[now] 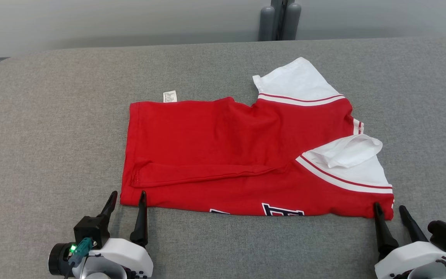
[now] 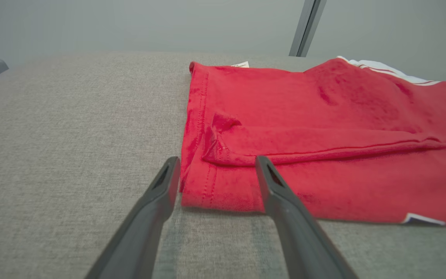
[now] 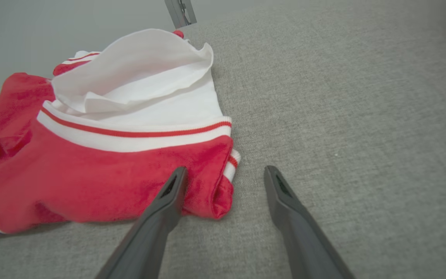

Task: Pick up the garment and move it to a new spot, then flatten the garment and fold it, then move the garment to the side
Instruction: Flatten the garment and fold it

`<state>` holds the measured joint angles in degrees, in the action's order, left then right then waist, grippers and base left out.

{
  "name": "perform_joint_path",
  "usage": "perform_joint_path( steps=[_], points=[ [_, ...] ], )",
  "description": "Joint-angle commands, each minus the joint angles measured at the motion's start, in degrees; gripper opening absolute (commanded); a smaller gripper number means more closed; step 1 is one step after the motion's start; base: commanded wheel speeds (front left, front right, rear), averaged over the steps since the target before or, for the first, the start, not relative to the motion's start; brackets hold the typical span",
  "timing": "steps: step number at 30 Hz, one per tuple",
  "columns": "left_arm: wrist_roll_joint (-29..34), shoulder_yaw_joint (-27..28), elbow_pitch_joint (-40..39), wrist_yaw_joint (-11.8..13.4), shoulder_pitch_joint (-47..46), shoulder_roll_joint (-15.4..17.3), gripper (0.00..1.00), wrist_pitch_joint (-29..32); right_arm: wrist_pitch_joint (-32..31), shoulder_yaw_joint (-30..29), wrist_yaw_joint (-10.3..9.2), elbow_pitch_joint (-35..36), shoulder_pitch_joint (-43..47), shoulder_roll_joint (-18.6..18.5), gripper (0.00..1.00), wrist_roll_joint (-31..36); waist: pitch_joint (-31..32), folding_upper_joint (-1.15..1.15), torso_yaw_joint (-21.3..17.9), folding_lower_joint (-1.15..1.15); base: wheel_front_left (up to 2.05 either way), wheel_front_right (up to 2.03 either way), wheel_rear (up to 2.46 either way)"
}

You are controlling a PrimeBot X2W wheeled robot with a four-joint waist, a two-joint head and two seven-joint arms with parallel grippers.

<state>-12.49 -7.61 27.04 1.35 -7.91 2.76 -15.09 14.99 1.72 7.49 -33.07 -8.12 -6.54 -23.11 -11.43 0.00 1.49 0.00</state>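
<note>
The garment (image 1: 242,155) is a red shirt with white sleeves and red-striped white trim, lying folded lengthwise on the grey table (image 1: 52,128). A small white label sticks out at its far left edge. My left gripper (image 1: 127,192) stands open at the garment's near left corner (image 2: 207,193), its fingers astride that corner with nothing held. At the near right corner (image 3: 215,193) my right gripper (image 1: 389,205) is open too, one finger over the red cloth, the other over bare table. Dark lettering peeks out along the near edge.
The grey fabric-covered table stretches wide to the left, right and behind the garment. A dark grey post (image 1: 280,19) stands behind the table's far edge against a pale wall.
</note>
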Motion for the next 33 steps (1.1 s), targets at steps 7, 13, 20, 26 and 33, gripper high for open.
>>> perform_joint_path(
  steps=[7,13,20,26,33],
  points=[
    [-0.06,0.60,0.23,0.06,-1.44,0.28,1.00,-0.07,0.04,2.51,0.01,-3.50,-2.09,-0.95,0.00,-1.67,-0.47,0.00,0.54,0.00,0.00,0.00,0.00],
    [-0.53,1.11,0.42,-0.40,-1.65,0.28,1.00,-0.07,0.11,2.54,0.00,-0.46,-2.22,-1.95,0.00,-2.04,-0.61,0.00,0.14,0.00,0.00,0.00,0.00],
    [-0.58,1.47,4.99,0.19,-3.30,0.30,1.00,-0.07,0.11,2.70,0.00,2.84,-2.77,-1.89,0.00,-2.24,-1.25,0.00,-1.17,0.00,0.00,0.00,0.00],
    [-1.61,1.38,9.51,1.08,-4.51,0.31,1.00,-0.01,0.11,3.27,0.01,4.11,-3.36,-2.11,0.00,-2.40,-1.95,0.00,-1.87,0.00,0.00,0.00,0.00],
    [-3.55,-0.24,14.21,0.74,-6.05,0.18,0.00,0.27,0.11,3.37,0.00,4.80,-3.50,-2.45,0.00,-2.69,-2.02,0.00,-2.17,0.00,0.00,0.00,0.00]
  ],
)
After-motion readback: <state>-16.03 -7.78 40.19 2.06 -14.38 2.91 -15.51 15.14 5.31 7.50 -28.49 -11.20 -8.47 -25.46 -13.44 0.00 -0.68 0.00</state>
